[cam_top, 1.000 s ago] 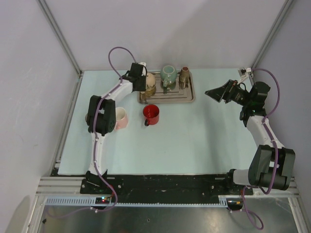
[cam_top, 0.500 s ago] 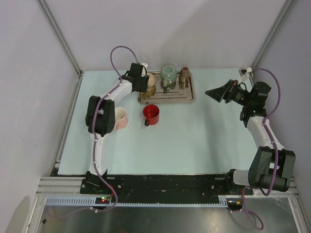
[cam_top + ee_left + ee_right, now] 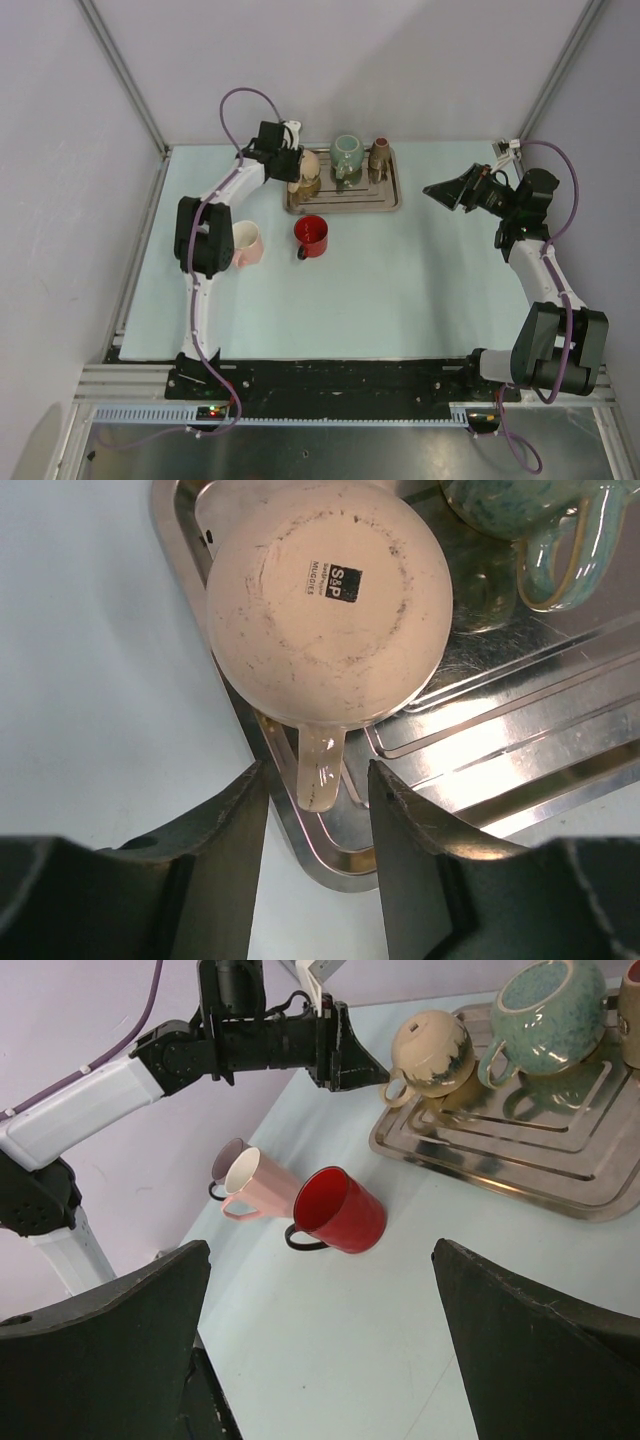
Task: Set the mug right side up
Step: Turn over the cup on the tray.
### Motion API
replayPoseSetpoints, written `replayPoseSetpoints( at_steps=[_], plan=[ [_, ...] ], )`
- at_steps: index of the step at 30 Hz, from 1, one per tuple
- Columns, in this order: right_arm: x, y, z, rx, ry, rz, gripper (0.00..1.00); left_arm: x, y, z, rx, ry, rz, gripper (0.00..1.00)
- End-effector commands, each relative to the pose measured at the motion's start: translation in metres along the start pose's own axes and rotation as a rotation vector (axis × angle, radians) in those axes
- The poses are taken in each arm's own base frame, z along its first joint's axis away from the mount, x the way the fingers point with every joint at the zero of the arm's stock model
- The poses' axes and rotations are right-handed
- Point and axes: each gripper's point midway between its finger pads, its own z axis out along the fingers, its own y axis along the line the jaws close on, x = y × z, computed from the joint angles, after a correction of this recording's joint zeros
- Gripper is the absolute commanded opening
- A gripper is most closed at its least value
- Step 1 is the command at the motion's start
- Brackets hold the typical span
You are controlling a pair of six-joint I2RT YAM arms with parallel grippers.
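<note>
A beige mug point(image 3: 330, 600) stands upside down at the left end of the metal tray point(image 3: 560, 730), its base facing up with a printed label. Its handle point(image 3: 320, 775) points toward my left gripper point(image 3: 315, 780), which is open; the handle's tip lies between the two fingers without touching either. In the top view the mug point(image 3: 309, 170) sits just right of the left gripper point(image 3: 292, 165). The right wrist view shows the mug point(image 3: 432, 1052) as well. My right gripper point(image 3: 440, 190) is open and empty, held above the table's right side.
A green mug point(image 3: 347, 153) and a small brown mug point(image 3: 379, 157) stand on the tray point(image 3: 345, 205). A red mug point(image 3: 312, 236) and a pink mug point(image 3: 246, 243) stand upright in front of the tray.
My left gripper has risen a little and opened wider at the beige mug. The right arm has not moved.
</note>
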Motion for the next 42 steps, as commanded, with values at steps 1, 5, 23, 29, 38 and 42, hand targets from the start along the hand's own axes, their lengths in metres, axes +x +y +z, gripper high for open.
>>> replayPoseSetpoints(
  at_steps=[1, 5, 23, 29, 38, 42],
  plan=[
    [-0.007, 0.011, -0.003, -0.028, -0.02, -0.049, 0.99, -0.002, -0.007, 0.001, 0.048, -0.011, 0.034, 0.49],
    [-0.007, 0.01, -0.003, -0.027, -0.02, -0.046, 0.99, 0.001, -0.006, 0.003, 0.044, 0.001, 0.031, 0.48],
    [-0.007, 0.01, -0.003, -0.024, -0.021, -0.039, 0.99, 0.007, -0.001, 0.013, -0.009, 0.046, 0.009, 0.44],
    [-0.007, 0.009, -0.003, -0.026, -0.019, -0.037, 0.99, 0.002, -0.003, 0.012, -0.002, 0.034, -0.021, 0.44],
    [-0.006, 0.009, -0.003, -0.025, -0.017, -0.03, 1.0, 0.0, -0.001, 0.013, -0.018, 0.031, -0.037, 0.4],
    [-0.006, 0.008, -0.002, -0.024, -0.017, -0.025, 0.99, 0.0, -0.001, 0.013, -0.022, 0.03, -0.042, 0.35]
  ],
)
